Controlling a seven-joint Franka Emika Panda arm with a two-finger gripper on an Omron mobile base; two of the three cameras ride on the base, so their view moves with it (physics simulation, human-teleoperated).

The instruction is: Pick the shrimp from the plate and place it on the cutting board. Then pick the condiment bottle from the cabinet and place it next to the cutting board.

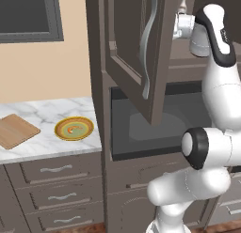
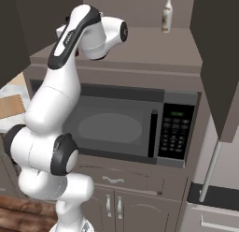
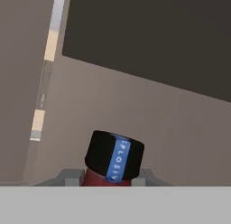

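In the hand view the condiment bottle (image 3: 115, 155) fills the bottom centre, its black cap with a blue strip above a dark red body. My gripper (image 3: 107, 175) is shut on it, one grey finger on each side. Behind it are the cabinet's brown inner walls. My hand (image 1: 182, 25) reaches into the cabinet behind the open door (image 1: 141, 49), and the fingers are hidden there. Far left on the counter, the tiny orange shrimp (image 1: 73, 129) lies on the plate (image 1: 87, 125). The wooden cutting board (image 1: 14, 131) sits just left of the plate.
A pale slim bottle (image 2: 167, 13) stands at the back of the cabinet shelf. Under the shelf is a microwave (image 2: 126, 126). The open door juts out to the right of the marble counter. Drawers (image 1: 56, 170) sit below the counter.
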